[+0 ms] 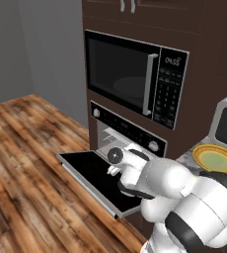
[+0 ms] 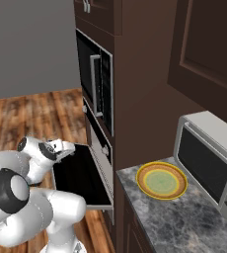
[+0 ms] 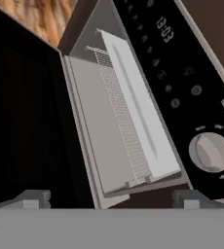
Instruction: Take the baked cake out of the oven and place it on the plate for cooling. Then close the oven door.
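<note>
Dark wood cabinetry houses a black microwave above the steel-grey oven, whose oven door lies dropped flat. The gripper, jaws spread wide and holding nothing, hovers over the door facing the cavity. At 3 o'clock on the granite counter sits the plate, bare, beside a toaster oven. The cake cannot be made out.

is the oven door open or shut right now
Open. The oven door is dropped flat, glass facing up, and the oven cavity shows behind it.
</note>
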You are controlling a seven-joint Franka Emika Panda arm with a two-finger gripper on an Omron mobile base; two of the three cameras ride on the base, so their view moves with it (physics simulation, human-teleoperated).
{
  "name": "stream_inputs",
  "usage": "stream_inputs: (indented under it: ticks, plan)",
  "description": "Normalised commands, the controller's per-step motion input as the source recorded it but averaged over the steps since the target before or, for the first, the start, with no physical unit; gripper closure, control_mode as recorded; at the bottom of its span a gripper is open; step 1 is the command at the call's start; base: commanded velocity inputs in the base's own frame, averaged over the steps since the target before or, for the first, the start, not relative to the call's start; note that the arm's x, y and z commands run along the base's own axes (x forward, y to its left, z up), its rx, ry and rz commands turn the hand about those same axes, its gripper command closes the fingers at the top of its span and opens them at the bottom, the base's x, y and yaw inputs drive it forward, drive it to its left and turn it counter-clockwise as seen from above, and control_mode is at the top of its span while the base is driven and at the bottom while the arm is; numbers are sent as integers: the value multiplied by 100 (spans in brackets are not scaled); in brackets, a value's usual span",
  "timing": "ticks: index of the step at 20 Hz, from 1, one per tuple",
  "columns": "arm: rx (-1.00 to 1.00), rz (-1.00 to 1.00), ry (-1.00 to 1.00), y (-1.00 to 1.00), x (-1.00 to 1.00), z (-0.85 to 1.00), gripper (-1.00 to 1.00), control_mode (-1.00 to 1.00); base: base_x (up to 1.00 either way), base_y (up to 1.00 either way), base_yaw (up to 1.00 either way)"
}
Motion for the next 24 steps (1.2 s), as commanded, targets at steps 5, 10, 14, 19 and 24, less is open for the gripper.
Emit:
stream_inputs:
  ticks: [5,10,14,19,24]
  plan:
    - [-12,0,-22,-12,22,0,-100,-100,0,0,0]
    - [-13,0,-16,-21,20,0,-100,-100,0,0,0]
    - [-13,0,-16,-17,4,0,-100,-100,0,0,0]
    - [-13,0,-13,-17,2,0,-100,-100,0,0,0]
    - [-10,0,-4,-18,10,-2,-100,-100,0,0,0]
